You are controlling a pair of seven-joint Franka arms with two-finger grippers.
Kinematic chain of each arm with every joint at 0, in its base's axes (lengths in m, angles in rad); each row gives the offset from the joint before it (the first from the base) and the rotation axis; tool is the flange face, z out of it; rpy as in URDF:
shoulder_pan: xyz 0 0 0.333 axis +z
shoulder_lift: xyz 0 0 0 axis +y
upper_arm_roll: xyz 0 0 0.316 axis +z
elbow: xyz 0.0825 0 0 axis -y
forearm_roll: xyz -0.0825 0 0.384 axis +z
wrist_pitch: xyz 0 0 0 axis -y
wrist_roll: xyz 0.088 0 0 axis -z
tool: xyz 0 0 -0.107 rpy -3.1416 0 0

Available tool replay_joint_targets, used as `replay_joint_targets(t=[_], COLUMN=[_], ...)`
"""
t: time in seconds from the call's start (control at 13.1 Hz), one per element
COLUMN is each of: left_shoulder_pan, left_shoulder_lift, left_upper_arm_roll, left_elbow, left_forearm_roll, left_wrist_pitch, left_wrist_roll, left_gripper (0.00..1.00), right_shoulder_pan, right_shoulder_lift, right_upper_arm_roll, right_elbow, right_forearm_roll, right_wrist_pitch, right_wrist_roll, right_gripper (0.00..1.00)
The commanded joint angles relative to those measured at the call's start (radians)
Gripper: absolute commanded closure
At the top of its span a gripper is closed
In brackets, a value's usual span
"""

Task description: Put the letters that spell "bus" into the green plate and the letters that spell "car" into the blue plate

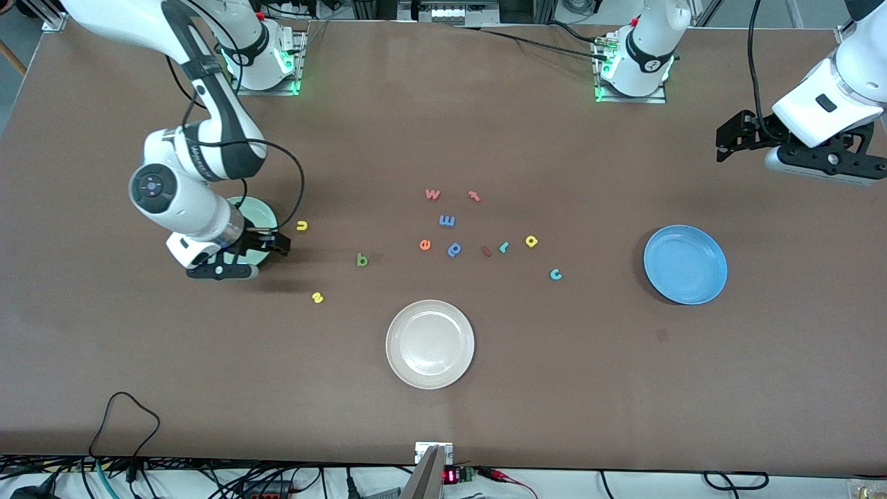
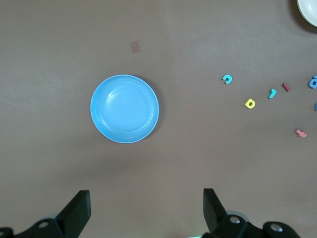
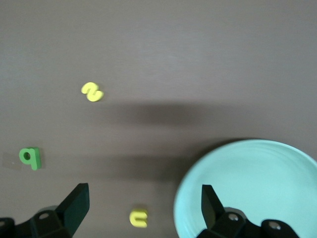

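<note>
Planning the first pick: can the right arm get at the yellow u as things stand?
Probably yes. The right gripper hangs open over the green plate, the u lies bare beside that plate, nothing between them.

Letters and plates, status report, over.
Both grippers open, empty: right gripper over green plate, left gripper waiting. All letters on table. Plates empty.
</note>
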Motion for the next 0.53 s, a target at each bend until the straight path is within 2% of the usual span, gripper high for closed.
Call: replay_joint_targets(t=[0.0, 0.15, 0.46], left_shoulder_pan=[0.003, 0.000, -0.001], left_shoulder_lift=[0.011, 0.010, 0.003], left_upper_arm_roll=[-0.001, -0.004, -0.008], left_elbow=[0.030, 0.028, 0.017], left_forearm_roll=[-0.015, -0.023, -0.036], left_wrist_pitch=[-0.024, -0.025, -0.064], left_wrist_roll=[0.012, 0.012, 0.021], left_gripper=[0.00, 0.00, 0.00], right_shoulder_pan=[0.040, 0.071, 0.094], right_shoulder_lift=[0.079, 0.144, 0.241], right_upper_arm_roll=[0.001, -0.001, -0.004], right_elbow=[0.057, 0.155, 0.270], right_forearm_roll=[-0.005, -0.008, -0.037], right_wrist_pitch=[0.083, 0.081, 0.081], right_wrist_roll=[-0.001, -0.015, -0.108], right_gripper=[0.00, 0.00, 0.00])
